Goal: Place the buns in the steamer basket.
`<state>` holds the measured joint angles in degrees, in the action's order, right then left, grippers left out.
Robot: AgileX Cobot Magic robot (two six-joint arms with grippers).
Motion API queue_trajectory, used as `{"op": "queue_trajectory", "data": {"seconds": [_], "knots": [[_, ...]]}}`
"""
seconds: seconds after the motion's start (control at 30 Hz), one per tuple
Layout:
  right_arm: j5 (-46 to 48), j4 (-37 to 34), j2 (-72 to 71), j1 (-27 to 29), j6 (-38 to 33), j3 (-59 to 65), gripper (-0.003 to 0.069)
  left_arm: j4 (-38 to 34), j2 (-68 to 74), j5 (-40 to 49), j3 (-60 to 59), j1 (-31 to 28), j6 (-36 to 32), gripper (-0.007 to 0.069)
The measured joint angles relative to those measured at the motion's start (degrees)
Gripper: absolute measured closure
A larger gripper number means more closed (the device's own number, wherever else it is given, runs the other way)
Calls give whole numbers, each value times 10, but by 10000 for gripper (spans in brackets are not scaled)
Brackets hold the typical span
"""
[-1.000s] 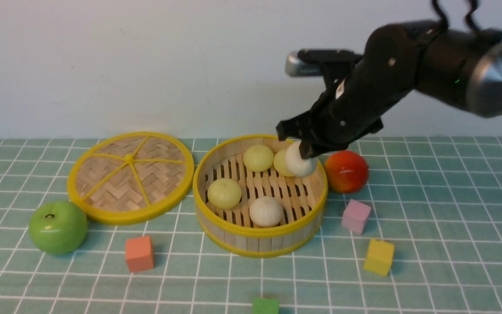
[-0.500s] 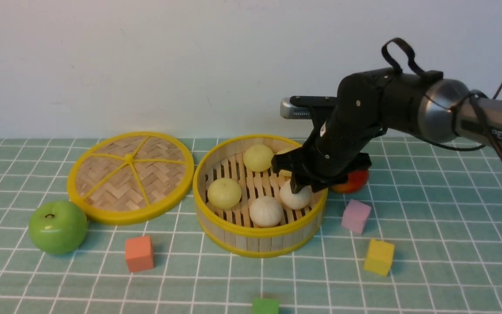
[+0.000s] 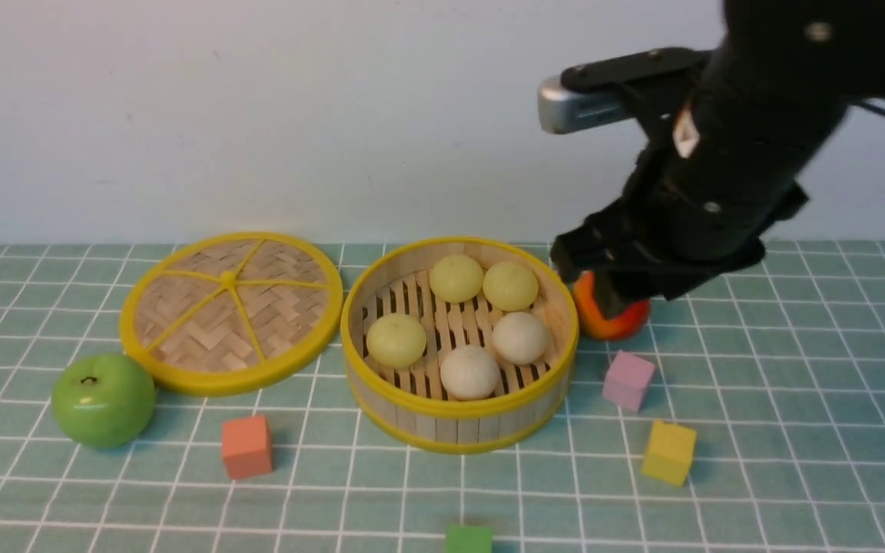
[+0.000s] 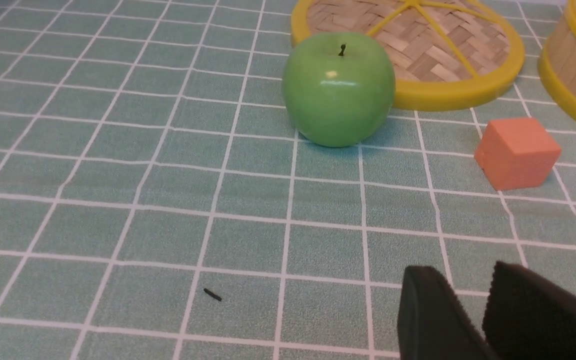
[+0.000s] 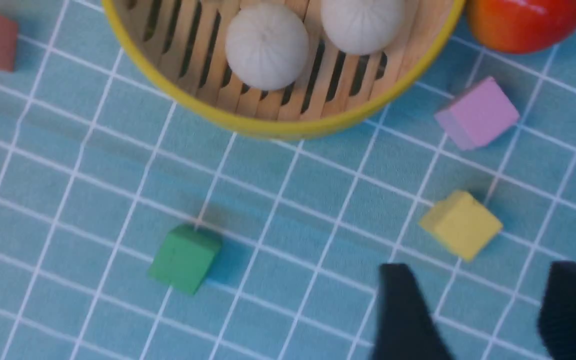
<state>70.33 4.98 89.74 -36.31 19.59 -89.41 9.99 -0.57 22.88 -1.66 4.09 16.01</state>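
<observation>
The steamer basket [image 3: 450, 426] stands mid-table with three pale yellow-green buns [image 3: 455, 277] and two off-white buns [image 3: 520, 337] lying in it. My right gripper [image 3: 600, 288] hangs over the cloth to the right of the basket, in front of the red-orange fruit. In the right wrist view the right gripper [image 5: 483, 272] is open with only tablecloth between its fingers, and the two off-white buns [image 5: 267, 46] lie inside the basket rim [image 5: 268, 127]. My left gripper [image 4: 465, 272] shows only in its wrist view, low over the cloth. A narrow gap separates its fingers and nothing is in it.
A flat woven lid [image 3: 229, 311] lies left of the basket, with a green apple [image 3: 103, 399] in front of it. A red-orange fruit [image 3: 613, 319] sits right of the basket. Orange [image 3: 246, 447], pink [image 3: 628, 380], yellow [image 3: 668, 452] and green [image 3: 468, 539] cubes lie around.
My right gripper lowered the off-white bun into the basket, opened and rose up to the right. That bun now rests beside the other off-white one.
</observation>
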Motion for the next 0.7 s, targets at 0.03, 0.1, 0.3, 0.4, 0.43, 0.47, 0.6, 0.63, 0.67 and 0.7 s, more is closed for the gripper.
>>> {"op": "queue_trajectory", "data": {"seconds": [0.03, 0.1, 0.3, 0.4, 0.43, 0.47, 0.6, 0.63, 0.67, 0.7], "knots": [[1, 1, -17, -6, 8, 15, 408, 0, 0, 0, 0, 0, 0, 426], [5, 3, -55, -16, 24, 53, 539, 0, 0, 0, 0, 0, 0, 424], [-4, 4, -151, -21, 39, 164, 672, 0, 0, 0, 0, 0, 0, 422], [8, -2, -179, -21, 39, 182, 672, 0, 0, 0, 0, 0, 0, 422], [10, -2, -187, -21, 39, 183, 672, 0, 0, 0, 0, 0, 0, 422], [10, -2, -189, -21, 39, 183, 672, 0, 0, 0, 0, 0, 0, 422], [10, -2, -200, -21, 39, 185, 672, 0, 0, 0, 0, 0, 0, 421], [10, -1, -201, -21, 37, 185, 672, 0, 0, 0, 0, 0, 0, 421], [10, 5, -201, -21, 30, 186, 671, 0, 0, 0, 0, 0, 0, 421], [10, 14, -203, -21, 19, 186, 670, 0, 0, 0, 0, 0, 0, 421]]}}
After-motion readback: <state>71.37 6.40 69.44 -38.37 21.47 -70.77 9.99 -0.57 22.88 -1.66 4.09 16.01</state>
